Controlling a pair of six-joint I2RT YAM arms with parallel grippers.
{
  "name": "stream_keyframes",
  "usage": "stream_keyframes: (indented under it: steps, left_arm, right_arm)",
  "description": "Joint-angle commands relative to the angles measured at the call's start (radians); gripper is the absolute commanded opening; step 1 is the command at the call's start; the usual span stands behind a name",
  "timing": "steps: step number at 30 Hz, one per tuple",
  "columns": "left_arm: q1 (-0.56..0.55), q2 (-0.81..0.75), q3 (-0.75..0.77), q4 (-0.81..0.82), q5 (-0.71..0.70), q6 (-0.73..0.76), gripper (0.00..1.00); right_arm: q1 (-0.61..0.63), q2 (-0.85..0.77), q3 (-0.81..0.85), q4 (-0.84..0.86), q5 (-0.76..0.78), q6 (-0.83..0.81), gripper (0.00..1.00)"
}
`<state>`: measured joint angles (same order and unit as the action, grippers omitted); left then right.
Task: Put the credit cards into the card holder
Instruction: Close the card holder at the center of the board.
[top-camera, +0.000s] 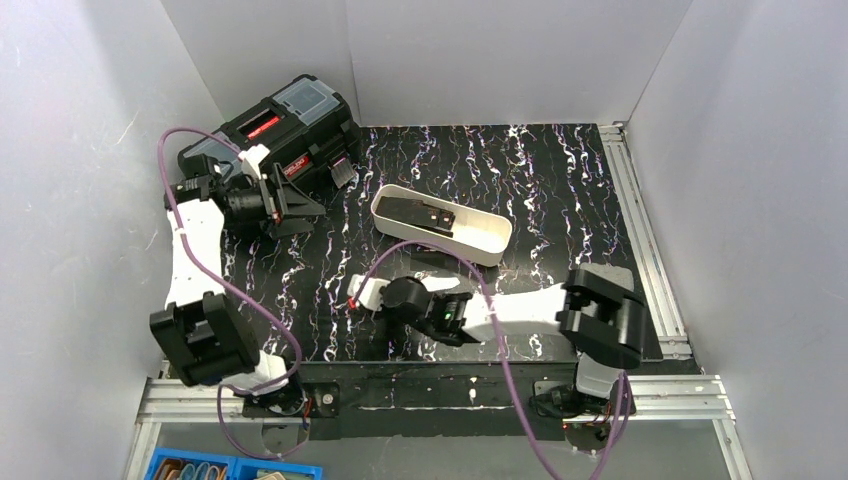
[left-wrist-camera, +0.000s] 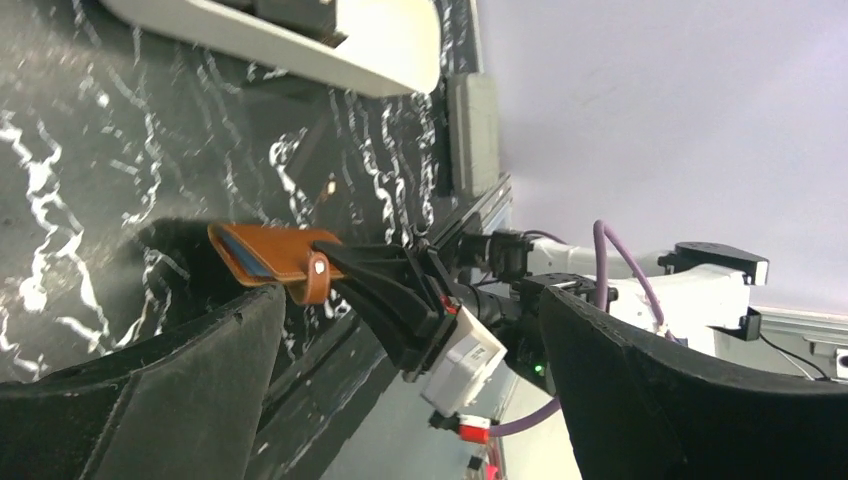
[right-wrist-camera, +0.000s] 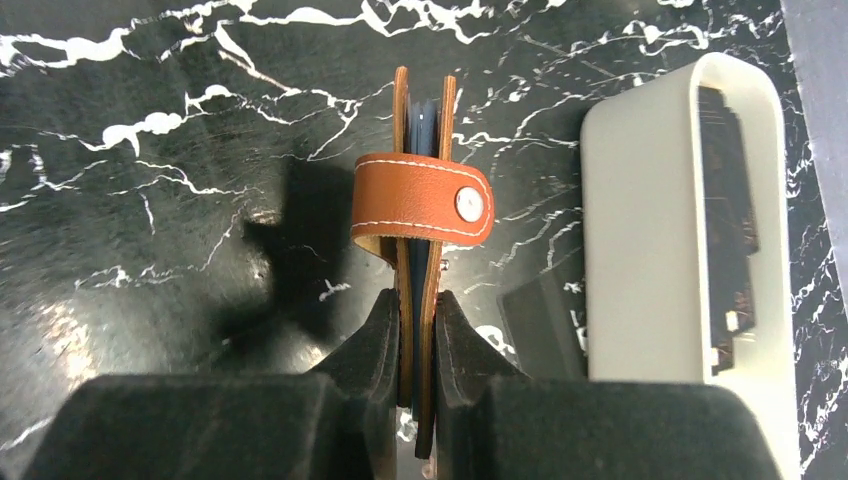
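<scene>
Two jobs are split between the arms. The right gripper (right-wrist-camera: 418, 300) is clamped on one end of the card holder (right-wrist-camera: 420, 200) and holds it on edge over the near centre of the table. The left gripper (top-camera: 298, 212) stands wide apart with nothing in it, far left by the black toolbox (top-camera: 290, 125). The holder's long axis runs straight on from the right fingers, and in the right wrist view it is about parallel to the long side of the white tray (top-camera: 490, 245). Its two leather leaves gape a little at the free end, showing blue lining, but the snap strap is wrapped across them. The credit cards (top-camera: 425, 212) lie flat in the tray, just beyond the holder on its far side and to the right of the left gripper. What looks like one more card (right-wrist-camera: 540, 325) lies on the table against the tray's near wall. As the free one, the left arm seems the arm to fetch a card, reaching right. The strap will likely bar the way in.
</scene>
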<state>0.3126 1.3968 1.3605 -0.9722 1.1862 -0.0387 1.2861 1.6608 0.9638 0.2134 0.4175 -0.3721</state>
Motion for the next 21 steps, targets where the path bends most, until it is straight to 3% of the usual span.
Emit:
stream_keyframes:
  steps: [1,5,9,11,14,15,16,21]
  left_arm:
    - [0.003,0.029,0.04,-0.227,-0.055,0.252,0.98]
    - [0.003,0.035,0.038,-0.232,-0.039,0.261,0.98]
    - [0.004,0.031,0.066,-0.268,-0.048,0.302,0.98]
    - [0.004,0.019,0.072,-0.264,-0.057,0.305,0.98]
    - [0.003,0.007,0.07,-0.261,-0.058,0.307,0.98]
    - [0.005,0.006,0.071,-0.261,-0.057,0.305,0.98]
    - [0.004,0.005,0.072,-0.263,-0.056,0.307,0.98]
    - [0.003,0.004,0.07,-0.288,-0.071,0.354,0.98]
  right_arm:
    - [0.018,0.125,0.029,0.227,0.156,-0.053,0.01]
    - [0.022,0.197,0.067,0.151,0.117,0.022,0.04]
    - [0.045,0.187,0.075,0.012,-0.002,0.127,0.26]
    - [0.047,0.16,0.058,-0.03,-0.071,0.172,0.43]
    - [0.048,0.123,0.038,-0.064,-0.15,0.213,0.74]
    - [0.048,0.118,0.041,-0.081,-0.18,0.216,0.9]
    - [0.048,0.117,0.046,-0.1,-0.19,0.227,0.97]
    - [0.008,0.028,0.025,-0.122,-0.298,0.296,0.98]
